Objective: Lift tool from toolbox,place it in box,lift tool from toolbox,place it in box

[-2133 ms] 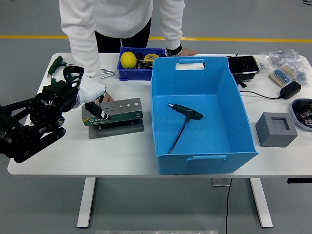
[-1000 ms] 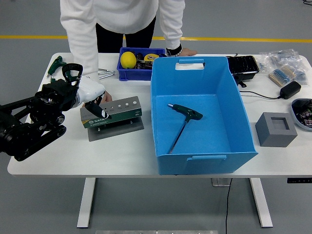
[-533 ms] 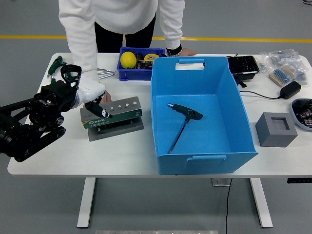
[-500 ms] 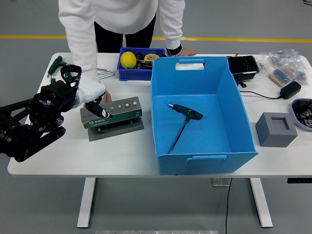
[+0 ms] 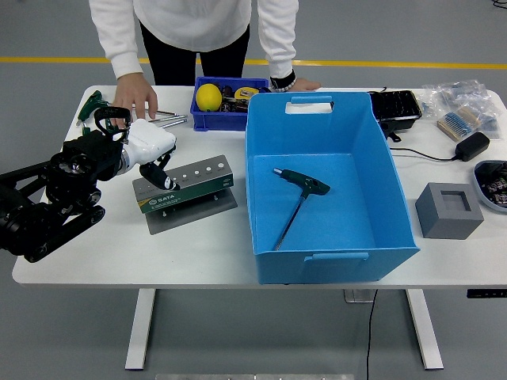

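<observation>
While the fingers [image 5: 162,179] of the left hand [image 5: 146,146] are curled down at the left end of the toolbox [image 5: 184,184], whether they grip a tool there cannot be told; a dark finger overlaps the green face of the rack and hides the contact. One green-handled T-wrench [image 5: 299,199] already lies on the floor of the blue box [image 5: 321,186], well apart from the toolbox, so the second lift appears to be in hand. The main risk, as a judgement, is that a lift with an off-centre or shallow grip drags the toolbox and its grey base plate [image 5: 194,212] along, or lets the tool slip before it clears the rack. The toolbox sits at an angle on the bench [image 5: 95,245], which would make a straight pull bind in the hole. The left arm enters from the lower left, with the forearm low over the bench and the white palm turned down and to the right. A person's hand [image 5: 135,96] rests on the bench just beyond the left hand; the person's other hand [image 5: 301,83] rests behind the blue box. The right arm is out of view.
</observation>
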Controlling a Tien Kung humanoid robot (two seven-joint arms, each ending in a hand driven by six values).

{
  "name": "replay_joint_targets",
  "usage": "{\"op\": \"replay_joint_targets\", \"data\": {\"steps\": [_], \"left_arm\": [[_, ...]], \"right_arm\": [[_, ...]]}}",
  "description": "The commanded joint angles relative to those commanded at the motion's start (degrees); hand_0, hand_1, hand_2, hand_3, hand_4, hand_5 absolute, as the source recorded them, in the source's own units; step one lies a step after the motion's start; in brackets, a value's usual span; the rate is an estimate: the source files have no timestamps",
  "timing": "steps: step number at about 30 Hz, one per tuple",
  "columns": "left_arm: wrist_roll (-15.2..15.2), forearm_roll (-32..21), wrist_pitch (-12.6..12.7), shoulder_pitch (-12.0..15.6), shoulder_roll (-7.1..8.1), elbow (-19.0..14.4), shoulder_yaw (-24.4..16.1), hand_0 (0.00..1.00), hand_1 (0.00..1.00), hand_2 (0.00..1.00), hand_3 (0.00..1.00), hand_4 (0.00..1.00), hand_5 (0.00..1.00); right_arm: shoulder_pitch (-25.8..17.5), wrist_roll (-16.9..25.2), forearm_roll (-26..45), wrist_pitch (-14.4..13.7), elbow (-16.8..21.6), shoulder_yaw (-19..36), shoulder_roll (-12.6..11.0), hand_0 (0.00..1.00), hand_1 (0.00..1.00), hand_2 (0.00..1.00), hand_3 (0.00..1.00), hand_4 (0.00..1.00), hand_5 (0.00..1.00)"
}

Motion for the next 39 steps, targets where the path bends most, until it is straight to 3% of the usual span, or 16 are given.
{"op": "replay_joint_targets", "data": {"steps": [5,6,17,18,20,27,39], "left_arm": [[-1.2,0.3,2.8,0.0,0.14,0.8,-0.2,0.216,0.095,0.118,0.107,0.917,0.401],[-1.6,0.4,3.4,0.0,0.15,0.9,-0.2,0.173,0.034,0.088,0.073,0.846,0.338],[-6.3,1.1,9.9,0.1,0.28,1.5,-0.8,0.153,0.002,0.062,0.060,0.828,0.335],[-6.6,0.9,10.3,0.1,0.31,1.6,-1.0,0.139,0.002,0.042,0.055,0.813,0.387],[-7.1,0.7,11.1,0.1,0.37,1.7,-1.3,0.139,0.002,0.042,0.055,0.813,0.387],[-8.1,0.2,12.8,0.0,0.75,1.9,-2.4,0.116,0.002,0.029,0.054,0.783,0.412],[-9.3,0.7,12.5,-0.6,1.73,-0.1,-4.2,0.113,0.002,0.024,0.052,0.761,0.435]], "right_arm": [[0.1,0.0,0.1,0.0,0.0,-0.1,0.0,0.703,0.673,0.720,0.551,0.787,0.690],[0.1,0.0,0.1,0.0,0.0,-0.1,0.0,0.703,0.673,0.720,0.551,0.786,0.690],[0.1,0.1,0.1,0.0,0.0,0.0,0.0,0.703,0.673,0.720,0.551,0.786,0.690],[0.1,0.1,0.1,0.0,0.0,0.0,0.0,0.702,0.673,0.720,0.551,0.787,0.690],[0.2,0.1,0.2,0.0,0.0,-0.1,0.0,0.702,0.673,0.720,0.551,0.787,0.690],[0.2,0.0,0.0,0.0,-0.1,0.0,0.0,0.703,0.673,0.720,0.551,0.786,0.690],[0.2,0.1,0.0,0.1,-0.1,0.0,0.0,0.702,0.673,0.720,0.551,0.787,0.690]]}}
